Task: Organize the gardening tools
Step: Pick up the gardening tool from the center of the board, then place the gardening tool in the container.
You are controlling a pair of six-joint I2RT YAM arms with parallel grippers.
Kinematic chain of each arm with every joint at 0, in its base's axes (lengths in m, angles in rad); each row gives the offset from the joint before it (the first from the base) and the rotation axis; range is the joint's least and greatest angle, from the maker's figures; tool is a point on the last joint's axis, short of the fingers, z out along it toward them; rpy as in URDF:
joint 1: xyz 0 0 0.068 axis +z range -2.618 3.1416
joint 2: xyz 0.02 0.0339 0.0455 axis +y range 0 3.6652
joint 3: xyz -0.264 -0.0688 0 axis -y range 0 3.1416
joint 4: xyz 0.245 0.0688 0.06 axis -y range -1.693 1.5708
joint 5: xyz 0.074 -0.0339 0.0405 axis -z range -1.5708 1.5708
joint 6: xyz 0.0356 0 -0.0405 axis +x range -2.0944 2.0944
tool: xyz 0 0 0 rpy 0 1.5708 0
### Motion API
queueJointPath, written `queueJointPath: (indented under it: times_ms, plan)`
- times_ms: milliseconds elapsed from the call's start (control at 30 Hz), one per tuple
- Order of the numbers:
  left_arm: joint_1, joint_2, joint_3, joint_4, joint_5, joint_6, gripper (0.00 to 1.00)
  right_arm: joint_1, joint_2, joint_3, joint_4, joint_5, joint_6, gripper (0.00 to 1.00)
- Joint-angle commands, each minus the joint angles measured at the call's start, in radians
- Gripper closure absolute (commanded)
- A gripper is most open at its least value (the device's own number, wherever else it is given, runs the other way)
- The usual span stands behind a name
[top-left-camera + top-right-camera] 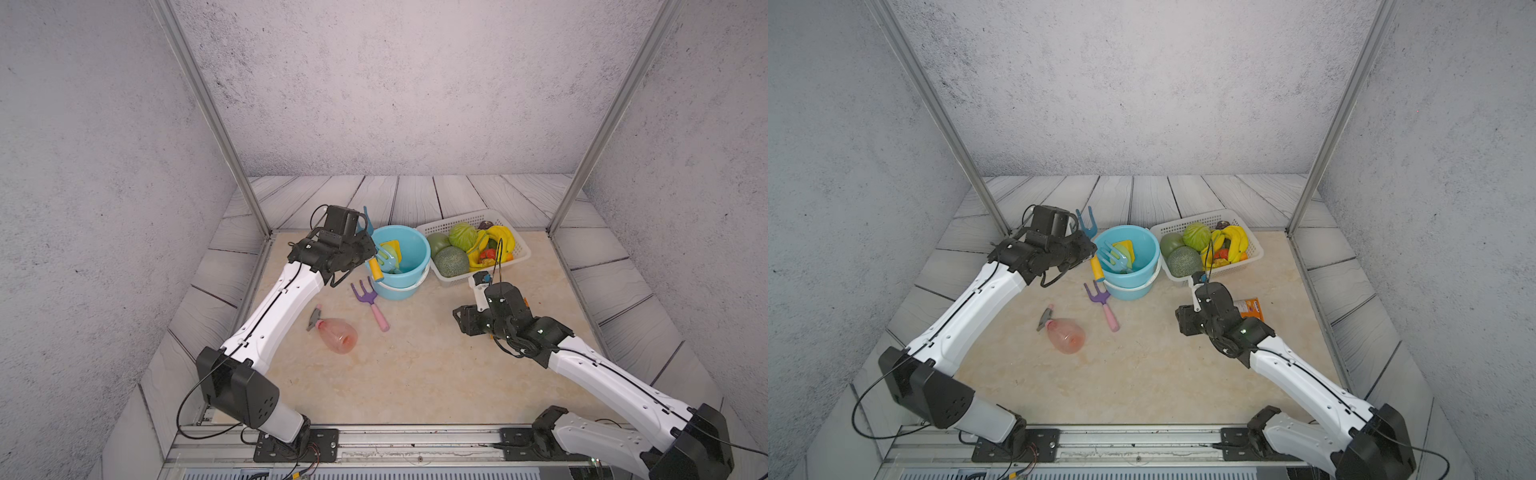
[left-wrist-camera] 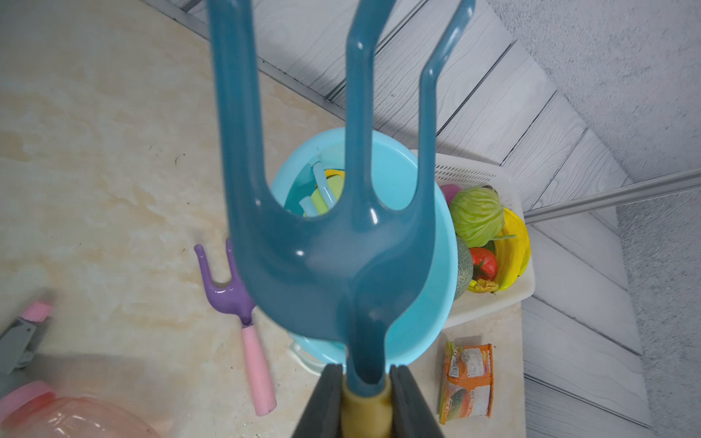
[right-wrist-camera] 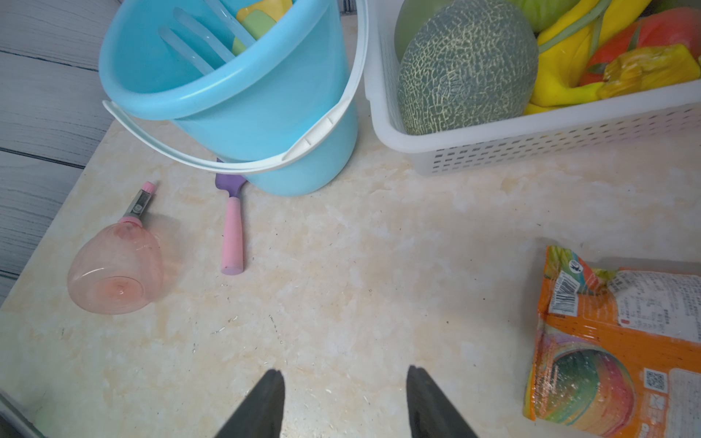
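Farthest left we see the pink spray bottle (image 1: 338, 334) lying on its side on the bench (image 1: 415, 374). Just right of it the purple rake (image 1: 367, 294) lies flat, its prongs by the blue bucket (image 3: 273, 125). At the bucket's left rim our left hand (image 2: 366, 383) pinches the teal fork (image 2: 330, 265) by its yellow handle, prongs raised toward the far side. Inside the bucket we make out the light-blue fork (image 3: 197, 41), yellow trowel (image 3: 273, 5) and green shovel (image 3: 258, 22). The white basket (image 3: 531, 151) of fruit sits just beside it. Nearer, our right hand (image 3: 345, 371) hangs spread over bare bench, gripping nothing, the orange packet (image 3: 614, 341) to its right.
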Motion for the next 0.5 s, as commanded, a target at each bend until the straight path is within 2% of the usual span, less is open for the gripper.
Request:
queueJointPath:
  times_ms: [0,233,467]
  plan:
    - [-0.026,0.089,0.107,-0.048,-0.065,0.094,0.97,-0.002,-0.019,-0.006,-0.015,-0.01,0.015,0.43]
    - [-0.066,0.252,0.245,0.014,-0.183,0.18,0.98,-0.003,-0.036,-0.039,-0.002,-0.011,0.015,0.43]
    - [-0.088,0.389,0.352,0.078,-0.236,0.258,0.98,-0.003,-0.041,-0.052,0.004,-0.008,0.011,0.43]
